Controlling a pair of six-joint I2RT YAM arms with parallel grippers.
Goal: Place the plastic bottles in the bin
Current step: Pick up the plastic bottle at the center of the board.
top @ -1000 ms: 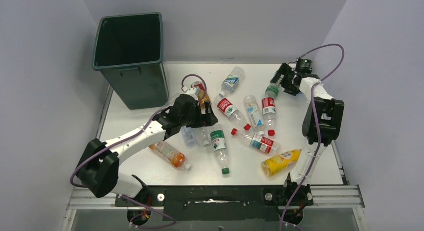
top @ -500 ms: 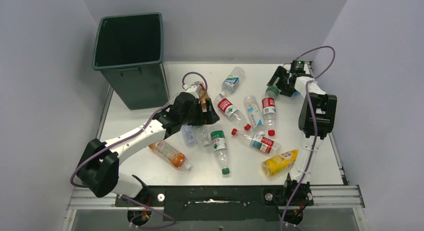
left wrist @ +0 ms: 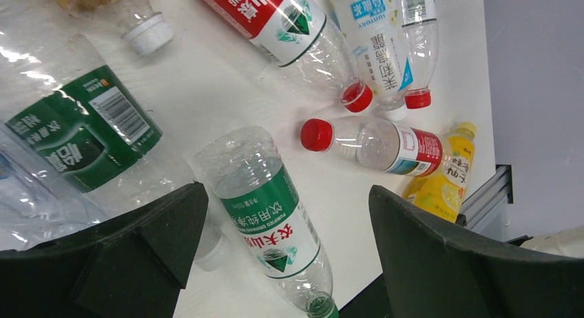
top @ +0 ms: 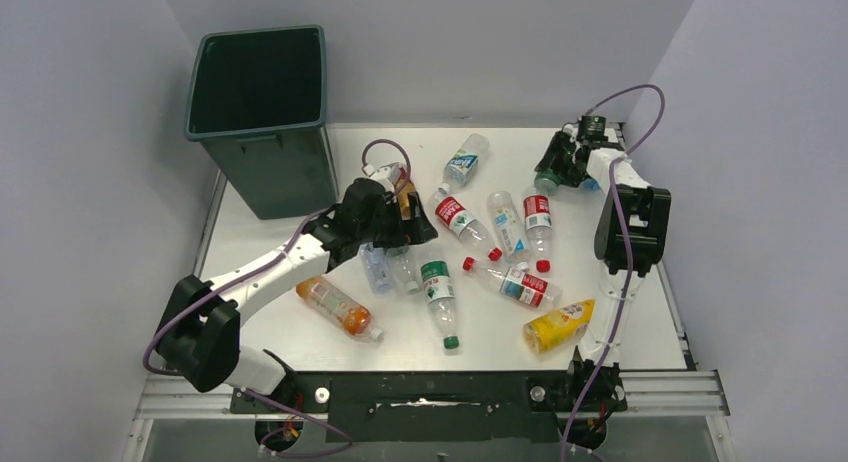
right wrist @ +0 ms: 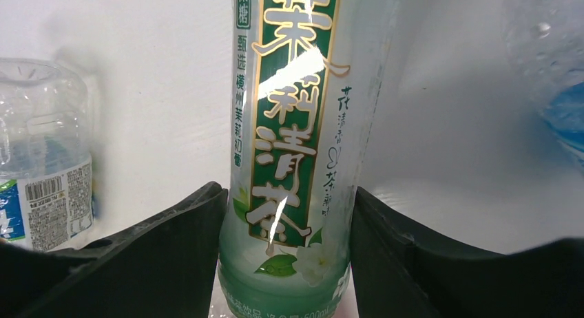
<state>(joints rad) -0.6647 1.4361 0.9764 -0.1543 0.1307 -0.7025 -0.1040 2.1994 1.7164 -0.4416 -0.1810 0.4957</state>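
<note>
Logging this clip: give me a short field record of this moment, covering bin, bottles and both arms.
bin: dark green, upright, at the far left corner of the table
bottles: a dozen or so lying loose on the table; none seen in the bin
left gripper: jaws open, over a green-label water bottle
right gripper: jaws closed against both sides of a tea bottle, far right

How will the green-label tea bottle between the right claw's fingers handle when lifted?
The tea bottle shows no liquid, so probably light. Its glossy, thin-looking wall may dent or slip in the right claw. Being round, it would likely roll if dropped.
</note>
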